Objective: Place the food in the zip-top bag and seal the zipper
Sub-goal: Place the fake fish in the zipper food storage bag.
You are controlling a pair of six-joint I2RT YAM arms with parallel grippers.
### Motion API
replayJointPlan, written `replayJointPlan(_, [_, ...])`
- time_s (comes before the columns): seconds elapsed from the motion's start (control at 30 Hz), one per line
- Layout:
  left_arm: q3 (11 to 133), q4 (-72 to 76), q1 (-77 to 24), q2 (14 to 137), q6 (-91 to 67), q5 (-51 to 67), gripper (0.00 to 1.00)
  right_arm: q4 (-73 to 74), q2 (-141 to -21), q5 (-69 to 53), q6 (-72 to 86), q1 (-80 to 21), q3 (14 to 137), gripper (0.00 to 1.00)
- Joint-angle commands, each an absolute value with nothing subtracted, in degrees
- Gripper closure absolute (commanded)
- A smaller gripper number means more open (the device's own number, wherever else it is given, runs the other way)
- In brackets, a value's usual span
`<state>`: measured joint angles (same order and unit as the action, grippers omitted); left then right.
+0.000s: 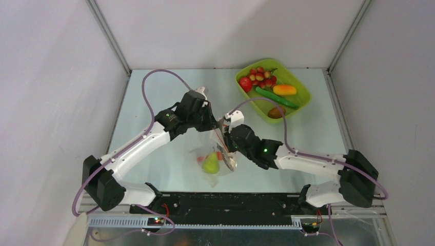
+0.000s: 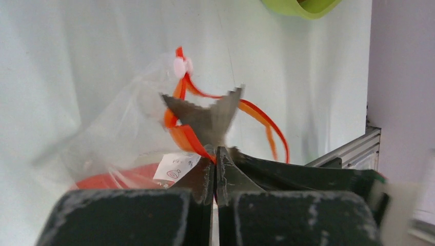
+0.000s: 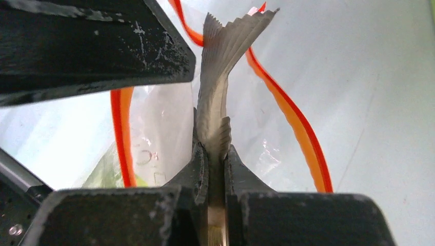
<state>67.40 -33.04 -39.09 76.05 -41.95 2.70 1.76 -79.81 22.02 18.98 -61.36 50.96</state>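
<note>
I have the grey fish [image 3: 215, 77] pinched by its tail stem in my right hand [image 3: 215, 154], its tail standing at the open orange zipper [image 2: 259, 115] loop. The zip-top bag [image 1: 201, 154] is mid-bench toward the near edge, with a green pear [image 1: 210, 164] inside. My left hand [image 2: 215, 159] is clamped flat, apparently on the bag's rim. The lime tray [image 1: 303, 98] sits at the far right corner.

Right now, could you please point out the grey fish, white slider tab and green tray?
grey fish [image 3: 214, 82], right wrist, tail stem.
white slider tab [image 2: 180, 66], left wrist, centre.
green tray [image 1: 302, 95], top external, right wall.
</note>
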Motion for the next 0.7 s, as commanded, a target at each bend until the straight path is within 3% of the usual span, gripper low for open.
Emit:
replayJointPlan(0.0, [69.75,-31.50,-39.01,73.39,-39.90,-1.94,1.00,9.44,-73.05,19.79,22.09,-61.60,50.65,1.00])
replayJointPlan(0.27, [72.99,-32.48,-38.97,73.63,-36.62,-1.44,1.00,11.24,-72.98,-1.77,16.03,-61.37,50.99,1.00])
replayJointPlan(0.47, [73.80,-31.12,-39.21,72.20,-34.22,1.97,1.00,16.16,-75.72,-0.18,17.84,-59.41,52.86,1.00])
replayJointPlan(0.67, [72.16,-27.78,-41.61,69.99,-33.10,5.56,1.00,17.42,-75.67,9.71,30.72,-53.80,55.85,0.97])
